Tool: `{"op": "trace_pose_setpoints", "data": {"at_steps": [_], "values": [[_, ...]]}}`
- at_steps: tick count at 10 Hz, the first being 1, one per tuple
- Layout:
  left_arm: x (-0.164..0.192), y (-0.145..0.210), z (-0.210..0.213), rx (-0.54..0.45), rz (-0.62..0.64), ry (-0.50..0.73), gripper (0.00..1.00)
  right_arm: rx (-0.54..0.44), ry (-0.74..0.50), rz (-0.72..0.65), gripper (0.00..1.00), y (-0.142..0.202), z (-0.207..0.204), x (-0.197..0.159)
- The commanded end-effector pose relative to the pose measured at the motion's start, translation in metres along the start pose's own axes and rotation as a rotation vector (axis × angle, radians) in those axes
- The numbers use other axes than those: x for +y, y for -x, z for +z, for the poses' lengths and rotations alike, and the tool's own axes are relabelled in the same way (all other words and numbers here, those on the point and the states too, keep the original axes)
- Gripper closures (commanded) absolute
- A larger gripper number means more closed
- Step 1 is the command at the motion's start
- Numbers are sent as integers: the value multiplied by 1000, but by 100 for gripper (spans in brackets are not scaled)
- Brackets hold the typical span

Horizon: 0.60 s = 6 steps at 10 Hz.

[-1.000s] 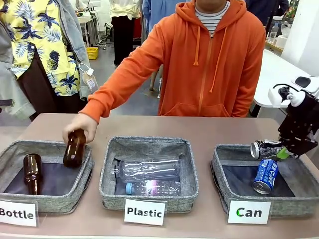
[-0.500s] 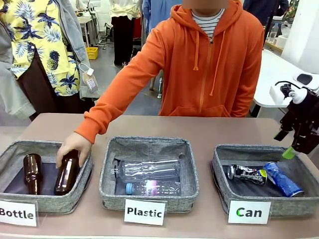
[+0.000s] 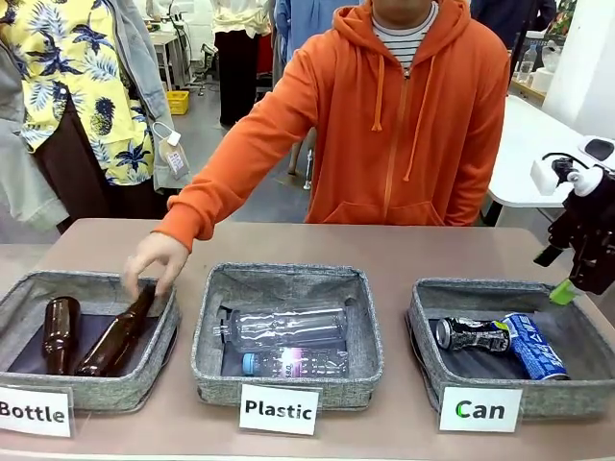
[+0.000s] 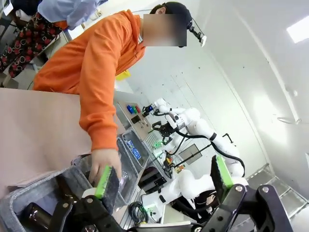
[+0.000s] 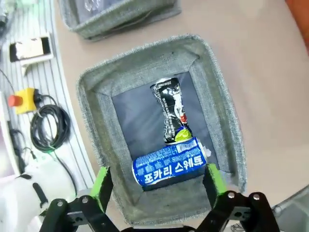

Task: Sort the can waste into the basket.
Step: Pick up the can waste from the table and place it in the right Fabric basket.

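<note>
Both cans down inside the "Can" basket [image 3: 424, 322]: silver-and-black can [image 3: 471, 334] lying crosswise, blue can [image 3: 534, 345] touching its right end, angled toward the front. Right gripper [image 3: 577, 280] above the basket's far right corner, jaws wide, empty, nearer by far. Left gripper [image 4: 164, 176] open too, holding nothing, over by the "Bottle" basket [image 3: 24, 286]

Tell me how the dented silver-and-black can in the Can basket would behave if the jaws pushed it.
The dented silver-and-black metal can lies on its side, so it might roll, though its crumpled wall would probably make that uneven. It looks empty, likely light and easy to shove. Its end touches the blue can with white print, which a push would probably nudge inside the grey woven-fabric basket.
</note>
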<state>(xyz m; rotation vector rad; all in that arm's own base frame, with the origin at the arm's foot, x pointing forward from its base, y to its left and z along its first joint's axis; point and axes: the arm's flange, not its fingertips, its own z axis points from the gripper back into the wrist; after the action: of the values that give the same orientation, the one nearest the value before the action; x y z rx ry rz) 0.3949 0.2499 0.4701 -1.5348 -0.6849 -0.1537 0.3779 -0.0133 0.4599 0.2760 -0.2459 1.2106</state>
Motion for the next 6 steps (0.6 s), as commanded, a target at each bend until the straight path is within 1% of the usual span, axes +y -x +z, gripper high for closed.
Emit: {"op": "trace_pose_setpoints", "data": {"at_steps": [1,2,3,4,5,6], "values": [[-1,16,-31,121,38,-57,0,-166,-83,-155,0,4,14,-4],[4,34,-65,263,58,-91,0,-365,-123,-301,0,6,27,-7],[13,60,-110,451,69,-148,0,-638,-234,-531,0,5,41,-13],[21,81,-144,593,80,-185,0,-785,-326,-707,0,7,50,-19],[27,95,-169,660,65,-244,0,-844,-455,-810,0,10,54,-23],[32,106,-187,698,55,-290,0,-801,-558,-928,0,11,52,-27]]}}
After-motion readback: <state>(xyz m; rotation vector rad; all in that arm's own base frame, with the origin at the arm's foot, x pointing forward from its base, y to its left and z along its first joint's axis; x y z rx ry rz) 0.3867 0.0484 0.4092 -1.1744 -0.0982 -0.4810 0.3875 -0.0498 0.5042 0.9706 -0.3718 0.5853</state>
